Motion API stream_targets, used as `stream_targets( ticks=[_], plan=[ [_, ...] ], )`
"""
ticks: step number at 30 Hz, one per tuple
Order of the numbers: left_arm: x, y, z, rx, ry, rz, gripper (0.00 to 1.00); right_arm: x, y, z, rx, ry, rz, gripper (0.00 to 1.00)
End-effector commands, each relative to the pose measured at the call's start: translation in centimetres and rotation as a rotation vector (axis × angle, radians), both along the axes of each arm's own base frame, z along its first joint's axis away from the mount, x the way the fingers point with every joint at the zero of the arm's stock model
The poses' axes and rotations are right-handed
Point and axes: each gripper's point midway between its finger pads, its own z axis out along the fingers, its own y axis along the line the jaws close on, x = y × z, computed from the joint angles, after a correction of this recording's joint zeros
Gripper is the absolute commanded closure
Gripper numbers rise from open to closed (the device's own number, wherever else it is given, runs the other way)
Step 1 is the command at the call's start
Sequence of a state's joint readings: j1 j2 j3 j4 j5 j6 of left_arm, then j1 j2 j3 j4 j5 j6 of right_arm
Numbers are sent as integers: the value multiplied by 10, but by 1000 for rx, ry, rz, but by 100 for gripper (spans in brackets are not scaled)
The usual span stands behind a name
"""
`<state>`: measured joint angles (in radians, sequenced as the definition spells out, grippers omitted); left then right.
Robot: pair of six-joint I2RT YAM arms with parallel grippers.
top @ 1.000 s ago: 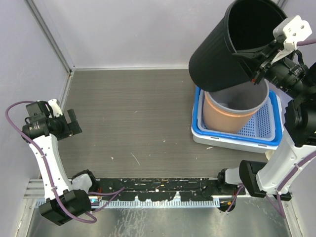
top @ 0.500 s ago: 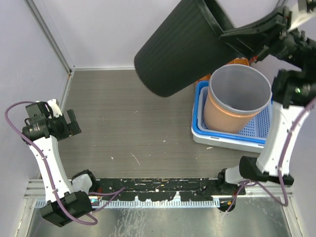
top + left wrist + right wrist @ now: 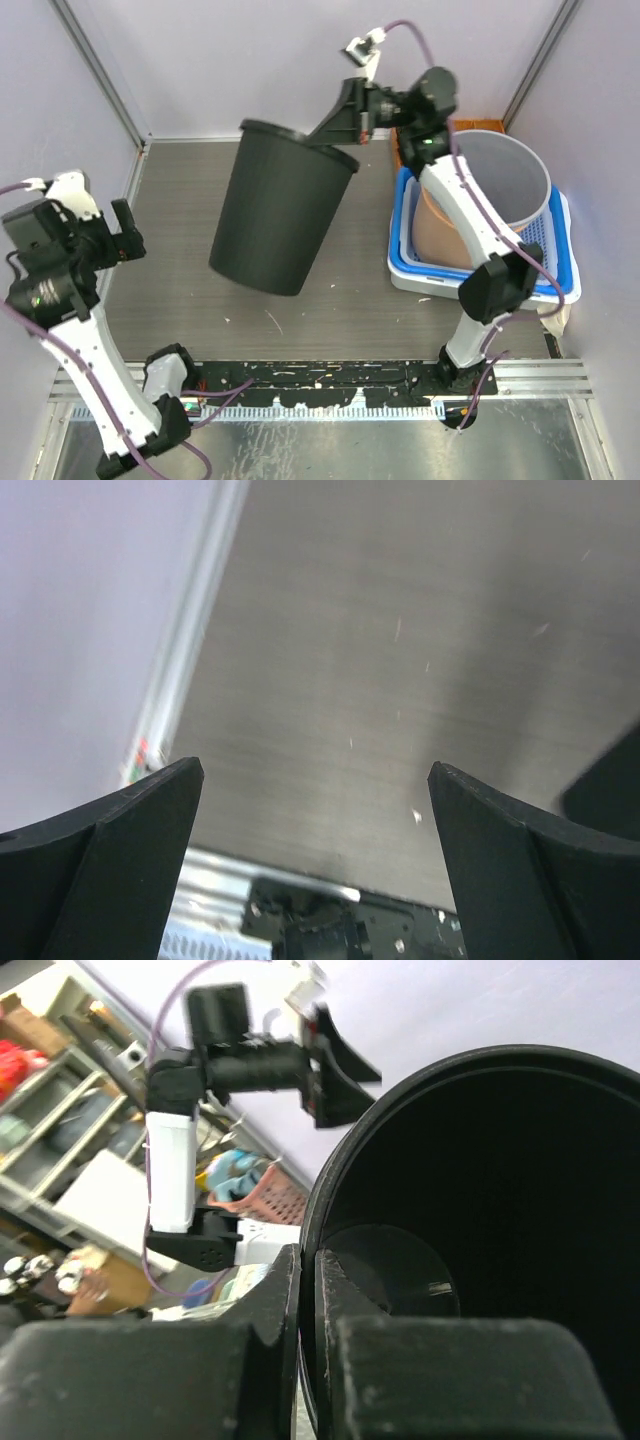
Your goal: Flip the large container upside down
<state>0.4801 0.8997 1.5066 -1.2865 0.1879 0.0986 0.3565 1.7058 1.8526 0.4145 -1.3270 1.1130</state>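
The large container (image 3: 270, 215) was held above the counter (image 3: 340, 300), rim clamped by the right claw (image 3: 338, 135), mouth upward; inversion was not yet done.

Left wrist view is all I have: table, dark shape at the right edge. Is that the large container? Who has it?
Observer: Likely yes. The right gripper pinches the black container by its rim.
Operator: Flipped yet?
Observer: No. Top view shows it tilted, rim toward the far wall, base toward the arm bases.
Operator: Anything near it?
Observer: A grey bin stands in a blue basket on the right, apart from it.
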Motion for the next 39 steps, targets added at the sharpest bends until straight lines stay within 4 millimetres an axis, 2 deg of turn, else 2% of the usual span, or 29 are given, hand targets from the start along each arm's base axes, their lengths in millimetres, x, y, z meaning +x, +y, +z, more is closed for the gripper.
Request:
stream_targets(
  ticks=[1, 5, 10, 13, 17, 18, 22, 26, 32, 36, 39],
  plan=[
    [-26, -30, 85, 142, -251, -129, 1, -29, 33, 18, 99, -61, 123, 100],
    [-43, -41, 127, 243, -381, -157, 1, -20, 71, -9, 94, 48, 198, 100],
    [-50, -44, 144, 290, -438, -159, 1, -7, 115, -58, 100, 263, 247, 100],
    [-50, -45, 146, 293, -448, -166, 1, 5, 138, -89, 126, 406, 258, 100],
    [-46, -42, 140, 292, -426, -171, 1, 35, 163, -131, 159, 575, 211, 100],
    [-44, -40, 138, 294, -419, -169, 1, 38, 169, -135, 161, 600, 206, 100],
    [-40, -34, 128, 297, -388, -157, 1, 54, 193, -191, 131, 782, 159, 100],
    [-39, -29, 120, 300, -363, -140, 1, 65, 205, -248, 133, 946, 124, 100],
    [-35, -23, 111, 302, -325, -135, 1, 85, 212, -303, 114, 1060, 83, 100],
    [-31, -20, 105, 298, -306, -134, 1, 102, 208, -344, 94, 1116, 31, 100],
    [-29, -18, 102, 296, -293, -136, 1, 110, 202, -361, 80, 1100, 6, 100]
  ],
)
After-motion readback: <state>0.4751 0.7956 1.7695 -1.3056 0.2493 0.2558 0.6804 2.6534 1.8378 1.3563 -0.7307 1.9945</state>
